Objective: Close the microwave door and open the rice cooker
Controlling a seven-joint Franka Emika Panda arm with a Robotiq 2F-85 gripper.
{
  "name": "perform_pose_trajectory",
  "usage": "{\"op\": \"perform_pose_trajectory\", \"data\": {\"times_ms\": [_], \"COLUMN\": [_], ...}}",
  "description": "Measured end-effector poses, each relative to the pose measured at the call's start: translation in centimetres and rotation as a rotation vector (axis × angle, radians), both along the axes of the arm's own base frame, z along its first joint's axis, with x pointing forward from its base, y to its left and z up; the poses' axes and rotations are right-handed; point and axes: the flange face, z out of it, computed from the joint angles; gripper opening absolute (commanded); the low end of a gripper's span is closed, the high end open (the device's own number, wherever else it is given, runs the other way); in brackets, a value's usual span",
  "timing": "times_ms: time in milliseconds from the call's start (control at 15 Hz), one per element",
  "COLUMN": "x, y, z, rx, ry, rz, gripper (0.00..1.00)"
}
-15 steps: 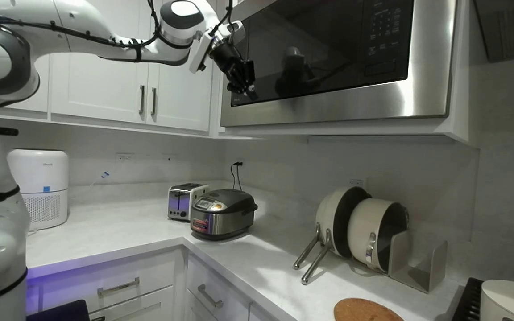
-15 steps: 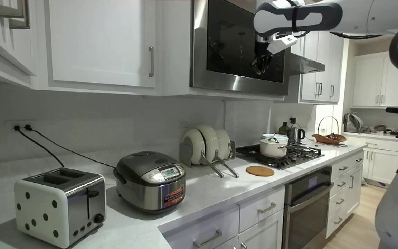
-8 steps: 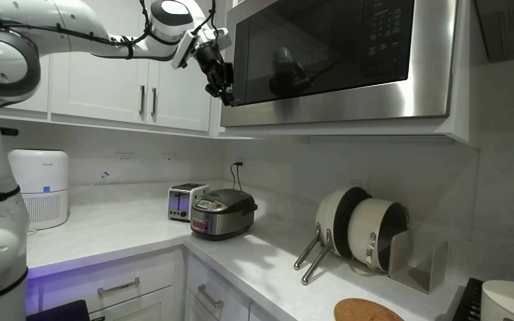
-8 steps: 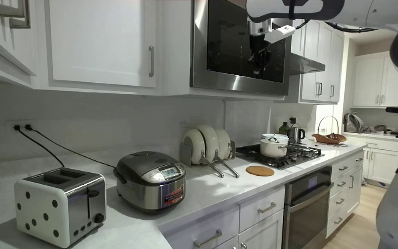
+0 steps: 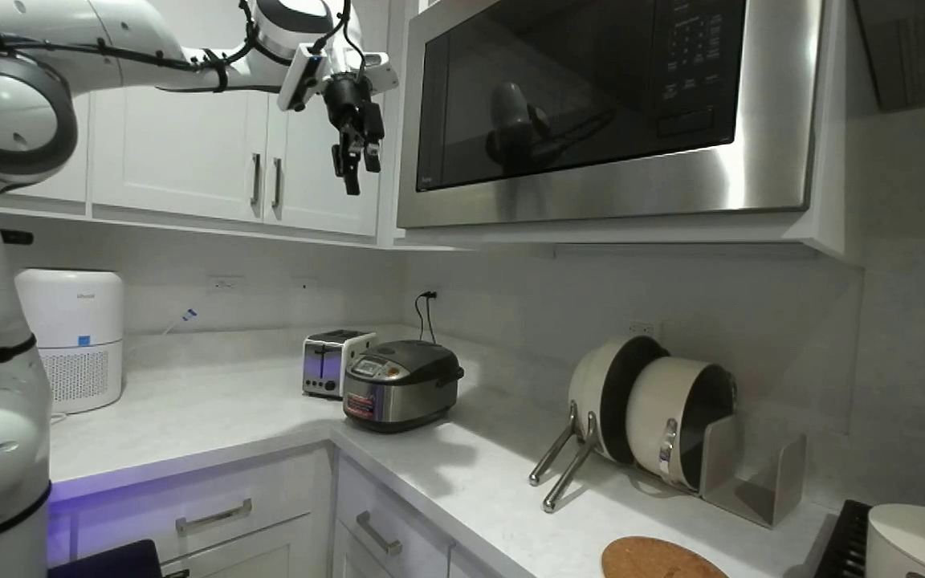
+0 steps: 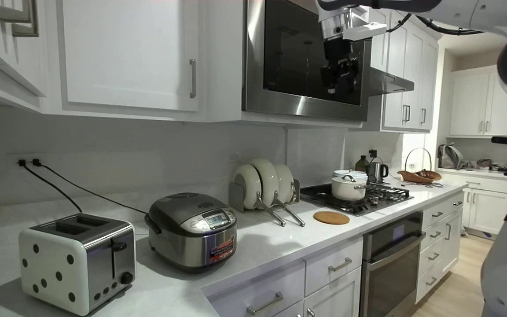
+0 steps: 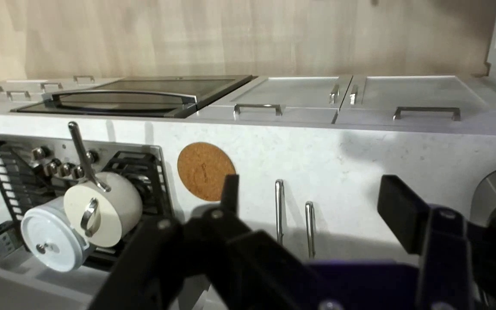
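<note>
"What do I have on the wide microwave door of dark glass framed in stainless steel?"

"Closed. In both exterior views I see it sitting flush in place, high above the smooth white counter."

"And the rounded silver and dark-grey rice cooker?"

"On the counter near its inner corner, and I see the dark lid down. Just beside it, apart, stands a boxy white toaster with black spots and a silver front."

"My black two-fingered end effector?"

"Hanging in the air. In an exterior view its fingers point down, apart from the microwave door. In the wrist view I see them spread wide, holding nothing, with counter showing through the gap."

"Farther out?"

"Cream pans stand on edge in a grey rack, their steel handles jutting out over the counter. A round brown cork mat lies between those handles and a black gas cooktop that carries a cream lidded pot."
</note>
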Motion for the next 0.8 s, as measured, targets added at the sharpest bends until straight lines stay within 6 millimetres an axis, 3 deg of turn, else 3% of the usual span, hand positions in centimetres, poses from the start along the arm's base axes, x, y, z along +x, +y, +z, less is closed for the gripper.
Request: {"op": "perform_pose_trajectory", "data": {"times_ms": [533,800], "x": [-1.8,-4.0], "y": [-2.0,-1.5], "z": [-2.0,-3.6], "rx": [0.224,0.297], "ry": [0.059,0.097], "rz": [-0.092,-0.069], "gripper": [1.00,1.00]}}
